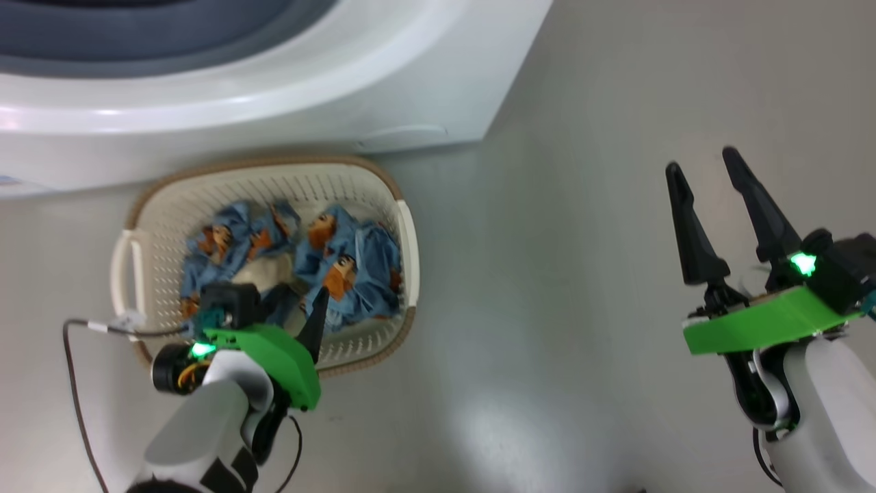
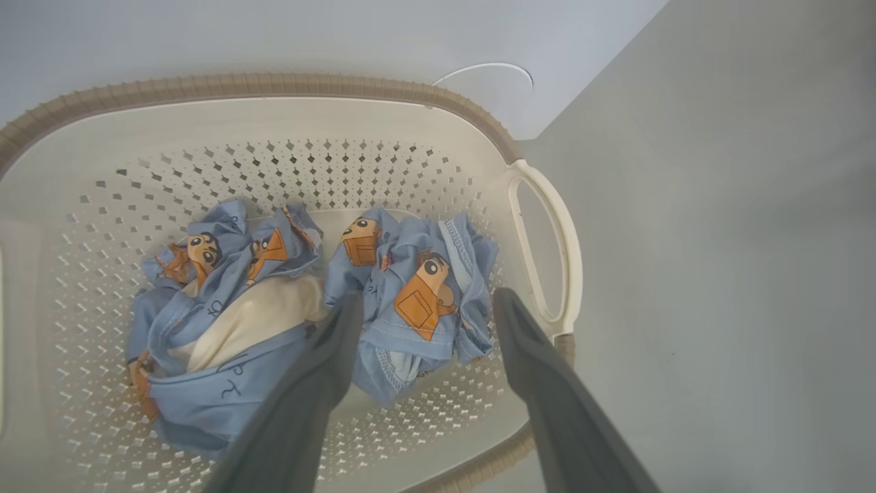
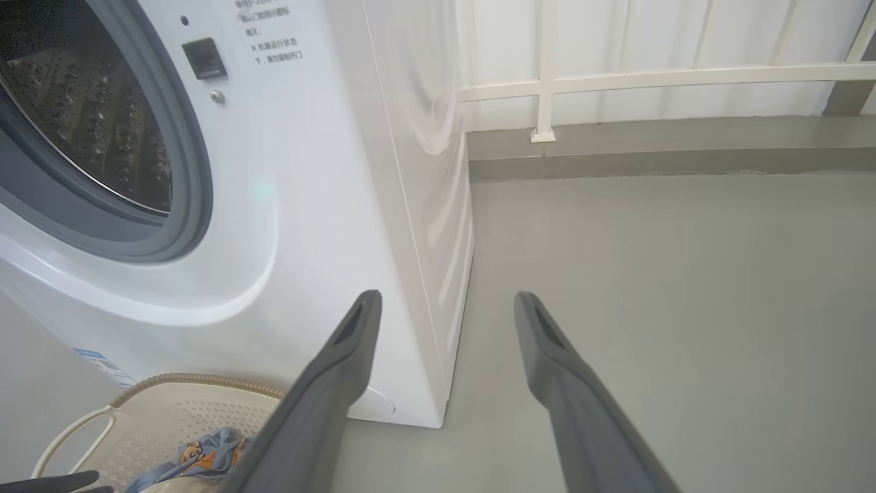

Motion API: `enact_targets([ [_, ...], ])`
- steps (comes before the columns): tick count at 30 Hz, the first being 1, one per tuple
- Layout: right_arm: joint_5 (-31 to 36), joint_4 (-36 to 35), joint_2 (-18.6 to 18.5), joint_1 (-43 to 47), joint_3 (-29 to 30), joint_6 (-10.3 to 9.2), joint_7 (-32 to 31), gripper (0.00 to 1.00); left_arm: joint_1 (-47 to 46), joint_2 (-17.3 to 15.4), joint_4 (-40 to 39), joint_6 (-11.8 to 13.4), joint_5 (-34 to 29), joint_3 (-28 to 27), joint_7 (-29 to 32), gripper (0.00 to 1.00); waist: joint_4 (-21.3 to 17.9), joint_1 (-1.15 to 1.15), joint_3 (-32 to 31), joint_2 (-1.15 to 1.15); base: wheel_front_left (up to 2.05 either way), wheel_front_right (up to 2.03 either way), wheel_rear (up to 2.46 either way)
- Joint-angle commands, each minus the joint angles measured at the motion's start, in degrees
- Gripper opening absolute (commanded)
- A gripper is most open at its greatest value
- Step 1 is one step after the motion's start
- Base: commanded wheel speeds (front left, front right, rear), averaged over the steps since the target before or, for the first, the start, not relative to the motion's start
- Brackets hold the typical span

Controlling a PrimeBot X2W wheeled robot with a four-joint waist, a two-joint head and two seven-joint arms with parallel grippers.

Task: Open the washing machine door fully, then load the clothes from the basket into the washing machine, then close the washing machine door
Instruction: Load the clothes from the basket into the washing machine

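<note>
Opening looks done: the right wrist view shows the uncovered steel drum (image 3: pixel 89 116) of the white front-loading washing machine (image 3: pixel 308 171), yet both light blue cartoon-printed clothes bundles (image 2: pixel 226 274) lie in the cream perforated basket (image 2: pixel 274 85) at the machine's foot, leaving loading and closing. The left wrist view shows the left gripper (image 2: pixel 428 301), jaws spread astride the bundle nearer the machine's corner; the right gripper (image 1: pixel 703 161), jaws spread, empty, hangs right of the basket in the head view.

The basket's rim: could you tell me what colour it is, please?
The rim is woven brown, atop the cream-white basket; the left wrist view shows it best.
</note>
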State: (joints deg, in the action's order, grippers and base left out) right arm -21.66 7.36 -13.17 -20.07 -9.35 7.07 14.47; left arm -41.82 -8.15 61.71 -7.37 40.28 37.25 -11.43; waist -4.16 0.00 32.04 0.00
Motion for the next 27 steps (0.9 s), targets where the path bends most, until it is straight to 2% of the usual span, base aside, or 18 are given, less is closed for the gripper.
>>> enact_targets([
  [1,0.14,-1.55,-0.15,-0.25,-1.16,0.42,0.52,1.0,-0.94,-1.75,-0.03,-0.12,0.85,-0.4,0.23,1.0,-1.92,0.0,4.07,0.0,0.0,0.0,0.0],
  [18,0.22,-3.11,2.04,-6.46,-1.97,0.42,0.52,1.0,-11.64,-6.04,0.86,-0.12,11.75,10.19,5.39,1.0,-5.46,0.0,14.87,0.0,0.0,0.0,0.0],
  [27,0.33,-3.34,2.91,-7.78,-2.22,0.42,0.52,1.0,-15.07,-7.76,0.47,-0.12,15.7,14.83,7.65,1.0,-6.24,0.0,17.9,0.0,0.0,0.0,0.0],
])
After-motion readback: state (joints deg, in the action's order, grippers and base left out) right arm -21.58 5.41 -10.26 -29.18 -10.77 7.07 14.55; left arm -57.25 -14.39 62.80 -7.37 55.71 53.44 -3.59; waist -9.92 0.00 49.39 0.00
